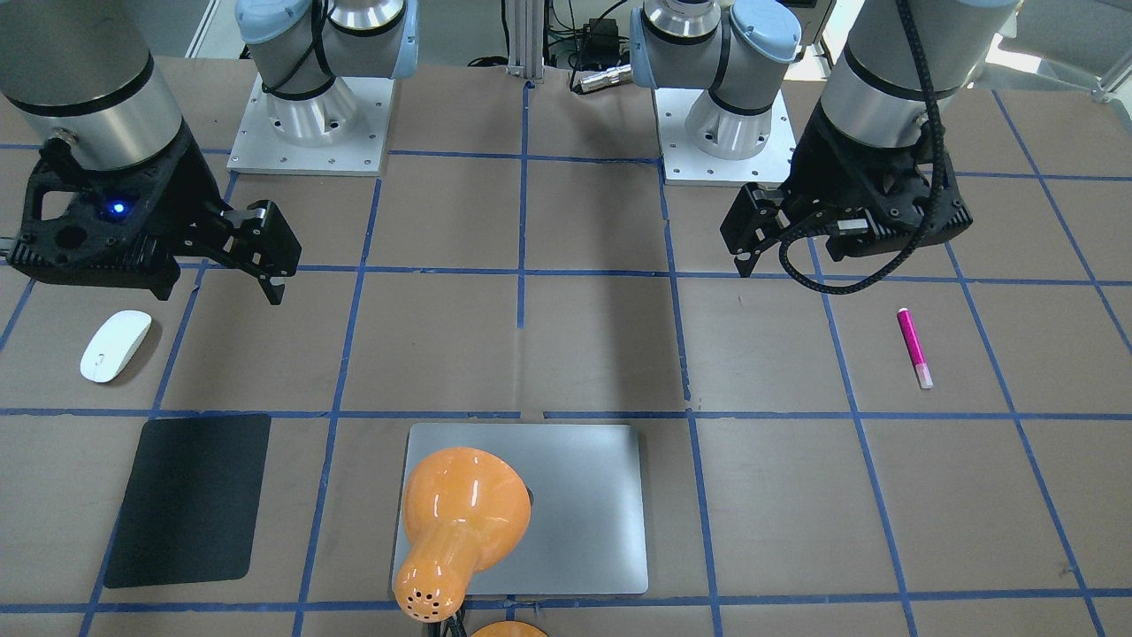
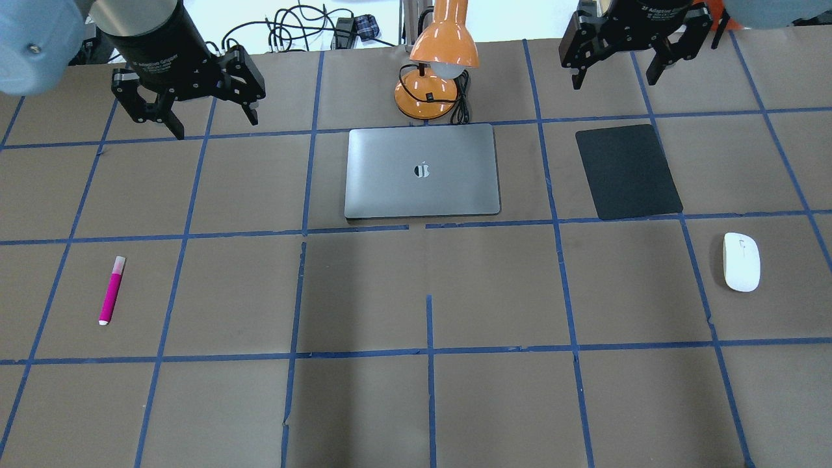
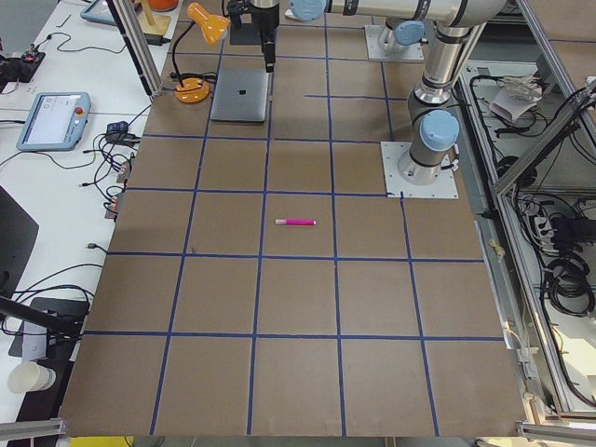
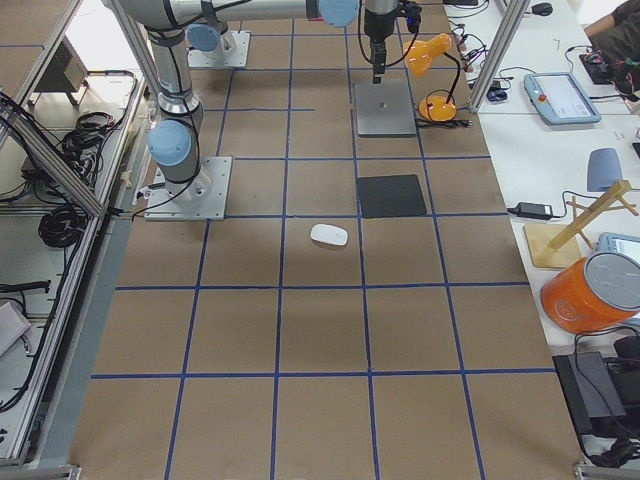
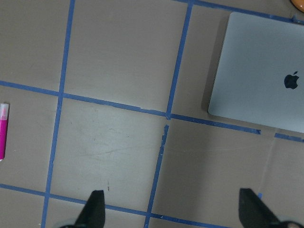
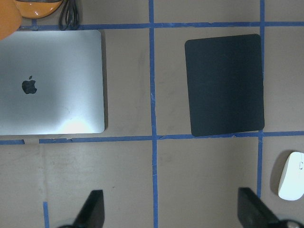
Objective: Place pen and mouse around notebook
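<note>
Overhead exterior: nearest, on the brown table (image 2: 429,403), pen (image 2: 112,290) lying flat far to the left, mouse (image 2: 741,262) far to the right, both well apart from notebook (image 2: 422,170). Farther on, centred, closed notebook, with black mat (image 2: 628,171) beside it on the right, not touching. Just beyond notebook, orange lamp (image 2: 435,65). Farthest back, above the table, left claw (image 2: 215,127) spread wide, holding nothing; right claw (image 2: 615,82) likewise spread.

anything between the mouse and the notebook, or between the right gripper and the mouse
Nothing upright. The black mat lies flat in the gap between the mouse and the notebook, just off the straight line. The right gripper hangs above the table, with nothing standing between it and the mouse.
</note>
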You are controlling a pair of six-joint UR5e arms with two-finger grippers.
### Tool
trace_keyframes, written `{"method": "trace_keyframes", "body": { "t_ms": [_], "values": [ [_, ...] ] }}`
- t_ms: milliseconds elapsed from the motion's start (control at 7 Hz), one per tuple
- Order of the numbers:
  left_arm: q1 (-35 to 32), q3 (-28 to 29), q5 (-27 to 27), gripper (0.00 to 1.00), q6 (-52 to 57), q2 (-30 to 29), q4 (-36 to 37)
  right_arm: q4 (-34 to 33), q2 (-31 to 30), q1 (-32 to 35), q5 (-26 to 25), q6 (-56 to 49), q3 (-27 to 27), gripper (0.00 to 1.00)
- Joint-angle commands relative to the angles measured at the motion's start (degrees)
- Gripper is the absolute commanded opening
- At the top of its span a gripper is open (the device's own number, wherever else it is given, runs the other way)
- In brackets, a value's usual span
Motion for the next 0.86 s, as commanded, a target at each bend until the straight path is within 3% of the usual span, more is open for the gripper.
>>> {"method": "trace_keyframes", "body": {
  "t_ms": [0,429,714],
  "values": [
    [0.0,0.53,0.0,1.0,0.1,-0.45,0.09,0.0,0.04,0.0,0.05,-0.06,-0.02,1.0],
    [0.0,0.54,0.0,1.0,0.01,-0.72,1.05,-0.53,0.47,0.0,0.05,0.12,0.33,1.0],
    [0.0,0.27,0.0,1.0,0.1,-0.1,1.05,-0.7,-0.57,-0.44,-0.13,0.55,3.66,1.0]
  ]
}}
